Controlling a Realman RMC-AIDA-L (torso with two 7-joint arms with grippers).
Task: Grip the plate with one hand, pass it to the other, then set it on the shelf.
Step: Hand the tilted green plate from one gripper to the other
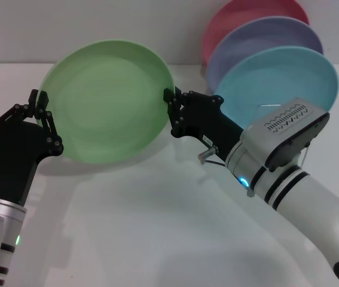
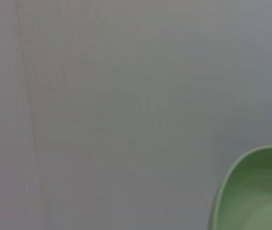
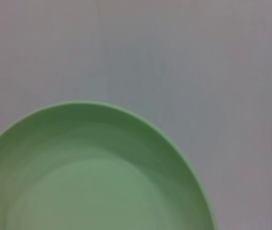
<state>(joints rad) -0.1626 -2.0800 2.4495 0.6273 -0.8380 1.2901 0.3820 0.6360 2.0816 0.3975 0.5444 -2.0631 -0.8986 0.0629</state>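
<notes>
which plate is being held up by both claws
The light green plate: the left claw and right claw sit at its opposite rims. The pink, lavender and turquoise plates stand stacked behind, untouched.

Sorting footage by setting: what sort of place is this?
Probably a lab tabletop staged for dish handling: bare white table, plain wall, plates stood in a row, green plate between left gripper and right gripper.

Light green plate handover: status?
Left gripper and right gripper both at opposite rims of the round light green plastic plate, held tilted above the table. Shelf not visible. Nothing between.
</notes>
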